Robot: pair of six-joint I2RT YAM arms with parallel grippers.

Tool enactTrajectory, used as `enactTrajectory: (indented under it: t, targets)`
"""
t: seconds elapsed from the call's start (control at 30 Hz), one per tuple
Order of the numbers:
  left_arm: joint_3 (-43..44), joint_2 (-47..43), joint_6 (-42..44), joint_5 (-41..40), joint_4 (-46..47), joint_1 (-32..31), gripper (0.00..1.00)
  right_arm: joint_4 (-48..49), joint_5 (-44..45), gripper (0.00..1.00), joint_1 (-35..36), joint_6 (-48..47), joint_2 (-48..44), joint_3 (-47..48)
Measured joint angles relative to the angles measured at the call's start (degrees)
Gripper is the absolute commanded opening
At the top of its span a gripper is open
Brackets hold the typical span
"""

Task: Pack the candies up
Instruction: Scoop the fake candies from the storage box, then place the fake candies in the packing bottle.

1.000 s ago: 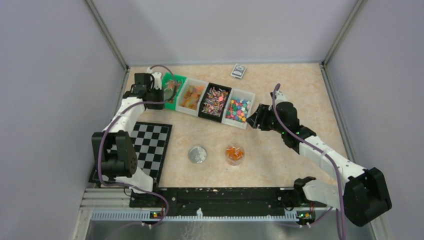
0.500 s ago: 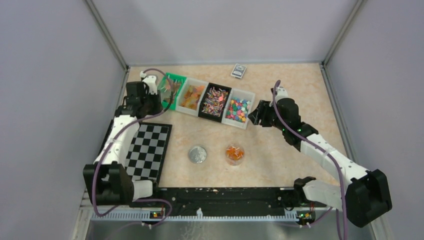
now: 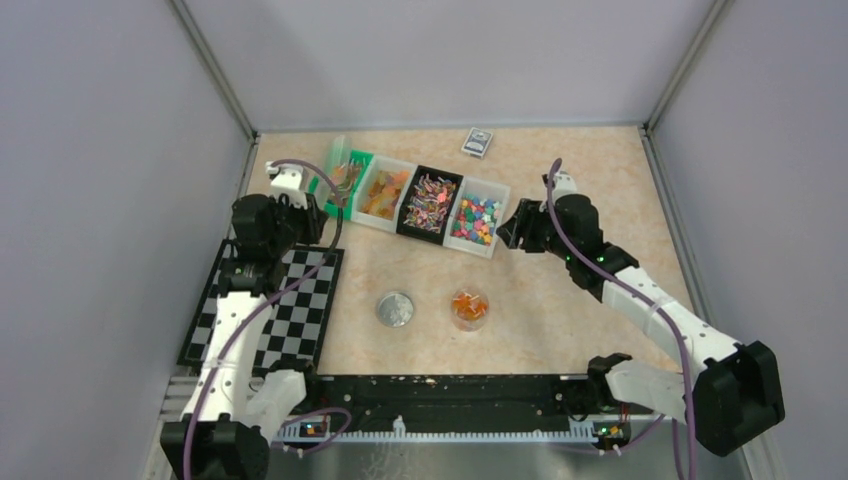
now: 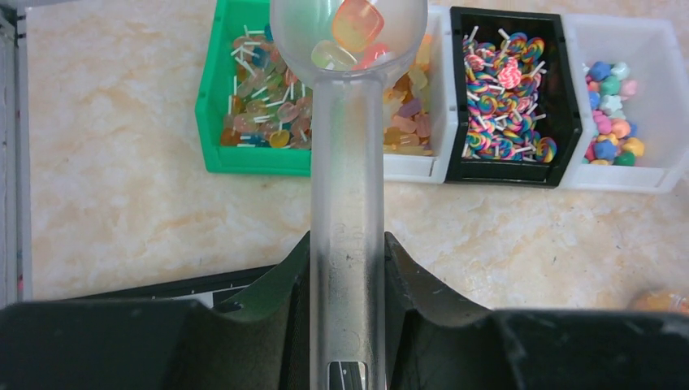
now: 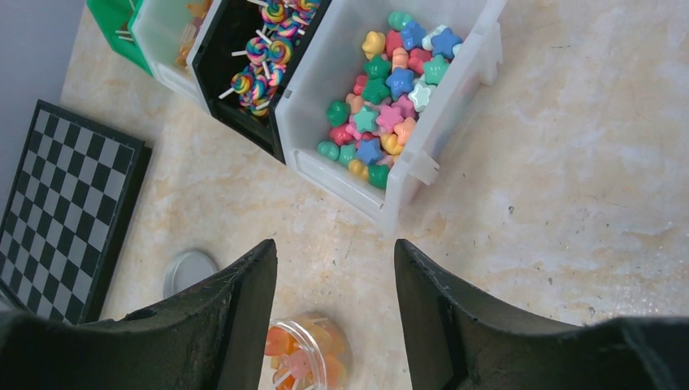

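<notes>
My left gripper [image 4: 348, 244] is shut on the handle of a clear plastic scoop [image 4: 348, 162]. The scoop's bowl holds a few candies [image 4: 356, 23], orange, pale green and red, and hangs above the green bin [image 4: 213, 122] and the white bin of gummies [image 4: 410, 122]. In the top view the left gripper [image 3: 300, 208] is left of the bin row. A small clear cup [image 3: 469, 309] with orange candies stands mid-table. My right gripper [image 5: 335, 276] is open and empty above bare table, just right of the star-candy bin [image 5: 390, 97].
Four bins stand in a row: green [image 3: 352, 172], white [image 3: 386, 193], black with lollipops [image 3: 430, 203], white with stars [image 3: 477, 220]. A round silver lid [image 3: 395, 308] lies left of the cup. A chessboard [image 3: 270, 310] lies at the left. A small box [image 3: 477, 142] lies at the back.
My left arm has pulled back toward the near left, drawing the scoop with candies out of the green bin. The right gripper has barely moved.
</notes>
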Motion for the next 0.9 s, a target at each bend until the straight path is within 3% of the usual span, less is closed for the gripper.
enactTrajectory:
  t: [0.4, 0.5, 0.7, 0.9]
  targets:
    - [1.5, 0.1, -3.3, 6.3, -3.3, -2.6, 0.00, -1.9, 1.2, 0.55, 0.0, -0.7, -1.6, 0.2]
    - [2.0, -1.1, -3.6, 6.8, -6.0, -6.7, 0.00, -3.0, 2.3, 0.55, 0.0, -1.2, -2.3, 0.2]
    - [3.7, -2.7, -3.6, 4.3, -13.1, -21.8, 0.00, -3.6, 3.0, 0.55, 0.0, -1.3, -2.9, 0.2]
    - [5.7, -3.7, -3.5, 6.9, -17.5, -27.5, 0.00, -3.6, 3.2, 0.55, 0.0, -0.9, -3.1, 0.2]
